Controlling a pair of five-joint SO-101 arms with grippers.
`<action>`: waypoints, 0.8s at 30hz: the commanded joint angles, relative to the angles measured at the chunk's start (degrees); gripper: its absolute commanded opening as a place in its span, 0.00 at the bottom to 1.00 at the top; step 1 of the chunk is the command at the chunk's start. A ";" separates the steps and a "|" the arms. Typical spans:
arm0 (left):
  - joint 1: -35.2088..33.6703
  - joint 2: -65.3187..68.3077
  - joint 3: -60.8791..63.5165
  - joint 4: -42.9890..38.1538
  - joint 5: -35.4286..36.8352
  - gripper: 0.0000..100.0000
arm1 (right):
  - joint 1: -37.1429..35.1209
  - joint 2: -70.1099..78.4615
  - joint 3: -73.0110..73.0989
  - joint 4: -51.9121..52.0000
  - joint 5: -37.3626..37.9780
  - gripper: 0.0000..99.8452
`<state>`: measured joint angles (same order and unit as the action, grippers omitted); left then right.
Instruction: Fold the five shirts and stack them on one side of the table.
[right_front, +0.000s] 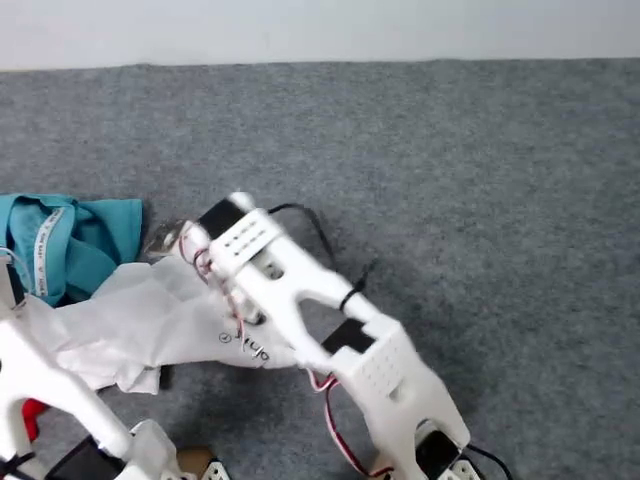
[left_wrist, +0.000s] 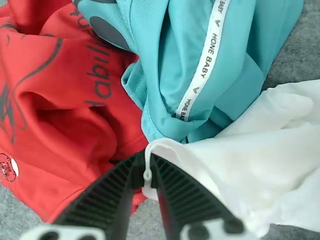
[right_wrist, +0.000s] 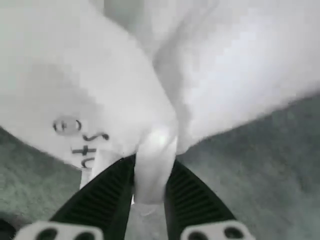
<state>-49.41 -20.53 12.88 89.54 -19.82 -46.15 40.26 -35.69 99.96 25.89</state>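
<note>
A crumpled white shirt (right_front: 140, 320) lies at the table's left, with small dark print near its front edge. My left gripper (left_wrist: 146, 172) is shut on a thin edge of this white shirt (left_wrist: 270, 160), right where it meets a teal shirt (left_wrist: 210, 65) and a red shirt (left_wrist: 55, 115) with dark lettering. My right gripper (right_wrist: 152, 167) is shut on a bunched fold of the white shirt (right_wrist: 100, 75), beside the print. From above, the teal shirt (right_front: 70, 240) is bunched at the far left, behind the white one. The right arm (right_front: 320, 320) reaches across from the front right.
The grey table surface (right_front: 480, 200) stretches open to the right and back. The left arm (right_front: 40, 385) stands at the front left corner, with a bit of red cloth (right_front: 32, 415) beside it. A pale wall (right_front: 320, 30) runs along the far edge.
</note>
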 joint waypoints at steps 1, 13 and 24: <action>-0.09 -1.93 -1.45 -0.62 -0.44 0.00 | 6.29 -7.25 -2.64 2.77 1.67 0.01; 6.68 -1.93 -13.85 5.71 -0.35 0.00 | 15.96 -13.23 -2.02 2.68 1.76 0.01; 9.05 -1.76 -7.34 5.63 -1.49 0.01 | 17.45 -15.69 0.79 2.68 1.49 0.25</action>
<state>-40.44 -20.53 5.23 95.16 -19.82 -29.89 30.24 -34.46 100.48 27.03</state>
